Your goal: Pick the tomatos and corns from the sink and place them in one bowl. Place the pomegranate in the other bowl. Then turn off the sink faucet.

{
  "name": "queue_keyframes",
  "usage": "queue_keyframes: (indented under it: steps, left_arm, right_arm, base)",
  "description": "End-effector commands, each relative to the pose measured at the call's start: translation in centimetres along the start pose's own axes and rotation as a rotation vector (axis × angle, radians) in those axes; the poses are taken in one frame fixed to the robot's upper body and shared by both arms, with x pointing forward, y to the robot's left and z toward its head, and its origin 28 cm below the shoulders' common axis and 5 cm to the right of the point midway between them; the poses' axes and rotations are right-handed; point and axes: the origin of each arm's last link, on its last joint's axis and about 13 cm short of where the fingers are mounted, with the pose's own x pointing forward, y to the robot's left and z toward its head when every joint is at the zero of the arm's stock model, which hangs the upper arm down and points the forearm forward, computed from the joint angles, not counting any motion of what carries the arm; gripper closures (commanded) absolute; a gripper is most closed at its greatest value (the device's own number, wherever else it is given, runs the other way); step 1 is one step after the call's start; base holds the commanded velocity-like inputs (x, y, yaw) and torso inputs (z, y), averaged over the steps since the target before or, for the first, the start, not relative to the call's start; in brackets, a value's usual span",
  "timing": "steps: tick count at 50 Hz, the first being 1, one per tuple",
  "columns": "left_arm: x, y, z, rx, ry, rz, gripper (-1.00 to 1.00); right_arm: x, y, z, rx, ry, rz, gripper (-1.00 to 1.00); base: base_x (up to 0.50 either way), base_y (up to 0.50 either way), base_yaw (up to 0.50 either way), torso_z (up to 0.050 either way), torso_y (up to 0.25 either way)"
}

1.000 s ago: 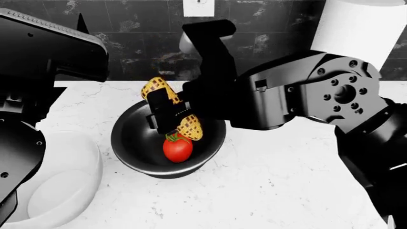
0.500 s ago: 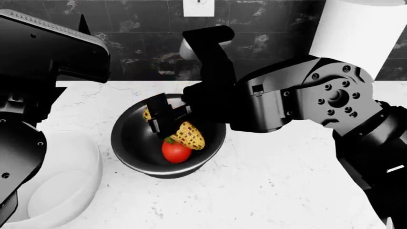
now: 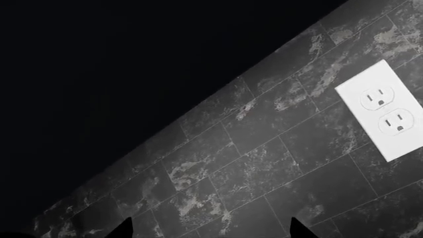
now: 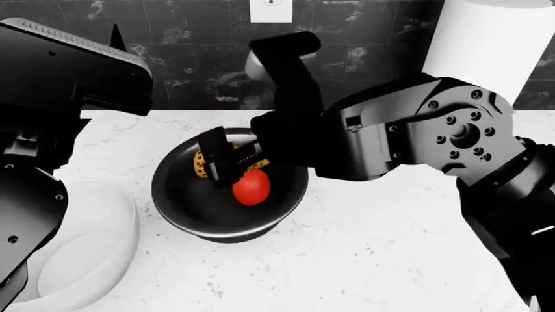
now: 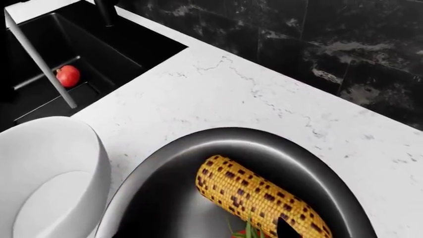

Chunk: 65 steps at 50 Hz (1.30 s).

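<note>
jaws of the right gripper (image 4: 227, 161) look parted over the black bowl (image 4: 178, 201); lifting carelessly could knock the corn (image 5: 258, 196) out.

Glossy black bowl (image 4: 173, 195), smooth matt white bowl (image 5: 46, 168), veined marble counter (image 4: 381, 247).

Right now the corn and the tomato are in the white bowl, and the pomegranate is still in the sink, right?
Not quite. The corn and tomato are in the black bowl, as the head view shows; the white bowl is empty. The pomegranate is still in the sink.
</note>
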Motion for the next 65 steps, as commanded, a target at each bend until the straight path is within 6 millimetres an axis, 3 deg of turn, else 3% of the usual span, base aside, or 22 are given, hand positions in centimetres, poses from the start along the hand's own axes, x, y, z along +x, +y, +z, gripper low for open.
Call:
queue_keyframes:
  steps: [1,13,21,38,45,52,60,65]
  left_arm:
    - [0.0,0.0,0.0,0.0,0.001,0.0,-1.0]
    - [0.2,-0.1,0.0,0.0,0.001,0.003,-1.0]
    - [0.1,0.1,0.2,-0.016,-0.012,0.021,-1.0]
    - [-0.1,0.5,0.8,-0.029,-0.032,0.047,-1.0]
    - [-1.3,0.3,0.0,-0.075,-0.023,0.061,-1.0]
    - [-3.8,0.1,-0.3,-0.178,-0.054,0.103,-1.0]
    - [-5.9,-1.3,-2.1,-0.255,-0.073,0.102,-1.0]
    - [-6.1,-2.0,-3.0,-0.296,-0.085,0.109,-1.0]
  right_arm:
    - [-0.7,0.2,0.4,-0.009,-0.029,-0.003,-1.0]
    - [-2.9,0.6,1.5,-0.104,-0.173,-0.057,-1.0]
    - [-4.8,0.6,1.3,-0.261,-0.414,-0.317,-1.0]
    - [-6.4,1.4,-0.5,-0.269,-0.482,-0.356,-1.0]
    - [-7.0,2.0,-2.4,-0.294,-0.55,-0.387,-1.0]
    - [-7.6,2.4,-5.4,-0.313,-0.632,-0.427,-1.0]
    - [-7.7,1.8,-9.6,-0.297,-0.732,-0.467,-1.0]
    - [-7.3,1.4,-10.9,-0.275,-0.773,-0.477,-1.0]
  base:
    - [0.0,0.0,0.0,0.0,0.0]
    - [0.0,0.0,0.0,0.0,0.0]
    - [0.0,0.0,0.0,0.0,0.0]
    - [-0.44,0.0,0.0,0.0,0.001]
    - [-0.5,0.0,0.0,0.0,0.0]
    - [-0.5,0.0,0.0,0.0,0.0]
    - [-0.43,0.25,0.0,0.0,0.0]
    - [-0.13,0.5,0.0,0.0,0.0]
